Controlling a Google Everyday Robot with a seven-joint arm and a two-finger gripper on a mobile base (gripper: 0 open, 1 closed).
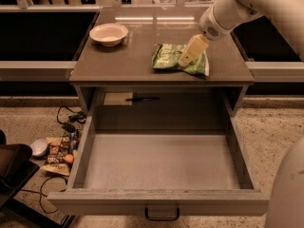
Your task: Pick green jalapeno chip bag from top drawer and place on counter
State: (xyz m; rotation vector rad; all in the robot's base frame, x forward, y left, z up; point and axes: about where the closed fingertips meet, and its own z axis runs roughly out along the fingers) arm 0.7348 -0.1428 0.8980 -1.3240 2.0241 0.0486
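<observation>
The green jalapeno chip bag [167,57] lies flat on the counter [123,58], right of its middle and near the front edge. My gripper [185,59] reaches down from the upper right and hovers over the bag's top right part, not touching it. The top drawer [161,163] stands pulled fully out below the counter. Its flat floor is bare and its dark handle [162,216] is on the front panel.
A pale bowl [109,33] stands at the counter's back left. Snack packets, a small bowl and cables [59,151] lie on the floor left of the drawer, with a dark object [12,167] beside them. My pale body [287,194] fills the lower right.
</observation>
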